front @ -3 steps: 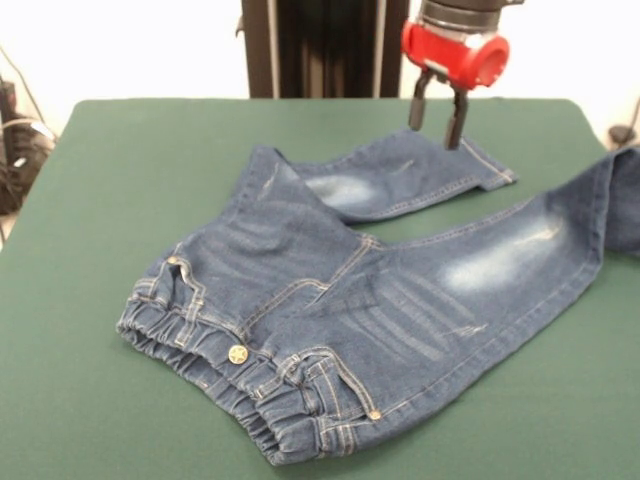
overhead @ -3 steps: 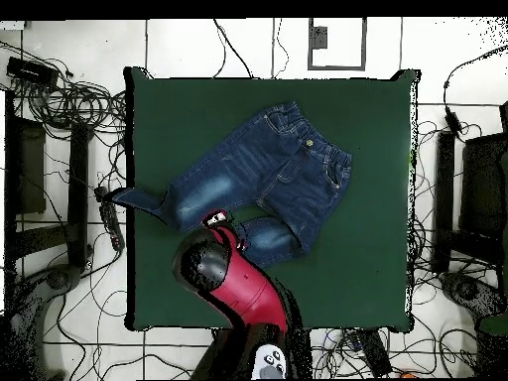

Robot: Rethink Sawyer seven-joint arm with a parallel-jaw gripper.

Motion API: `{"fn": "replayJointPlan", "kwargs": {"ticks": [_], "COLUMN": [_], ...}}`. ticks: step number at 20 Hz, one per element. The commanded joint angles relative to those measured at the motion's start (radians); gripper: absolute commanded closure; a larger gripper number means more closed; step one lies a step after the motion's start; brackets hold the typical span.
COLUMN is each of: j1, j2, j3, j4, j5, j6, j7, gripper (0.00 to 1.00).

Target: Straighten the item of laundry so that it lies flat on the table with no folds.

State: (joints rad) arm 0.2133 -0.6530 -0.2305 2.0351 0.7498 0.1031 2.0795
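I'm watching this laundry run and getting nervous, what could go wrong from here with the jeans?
1. One leg of the jeans runs past the table edge in both views; a pull could drag more cloth off.
2. The open gripper hangs over the shorter leg's cuff; a pinch there might catch one layer only and leave that leg skewed.
3. The legs are splayed apart, so tugging one cuff may bunch the crotch area.

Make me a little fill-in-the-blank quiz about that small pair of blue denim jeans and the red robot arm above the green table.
1. The small blue denim jeans lie on a dark ____ felt-like table.
2. The brass button at the waistband is shaped like a ____.
3. The black-fingered gripper hovers with its fingers ____.
4. The gripper is over the end of a ____.

Missing words: green; star; open; leg
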Motion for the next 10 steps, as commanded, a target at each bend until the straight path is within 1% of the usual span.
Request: {"fn": "replayJointPlan", "kwargs": {"ticks": [1, 10], "j1": [0.031, 0.087], "j2": [0.075, 0.111], "j3": [0.117, 0.075], "j4": [-0.001, -0.037], "j5": [0.062, 0.097], "j6": [-0.044, -0.04], "j7": [0.281, 0.344], "gripper": [0.0, 0.0]}}
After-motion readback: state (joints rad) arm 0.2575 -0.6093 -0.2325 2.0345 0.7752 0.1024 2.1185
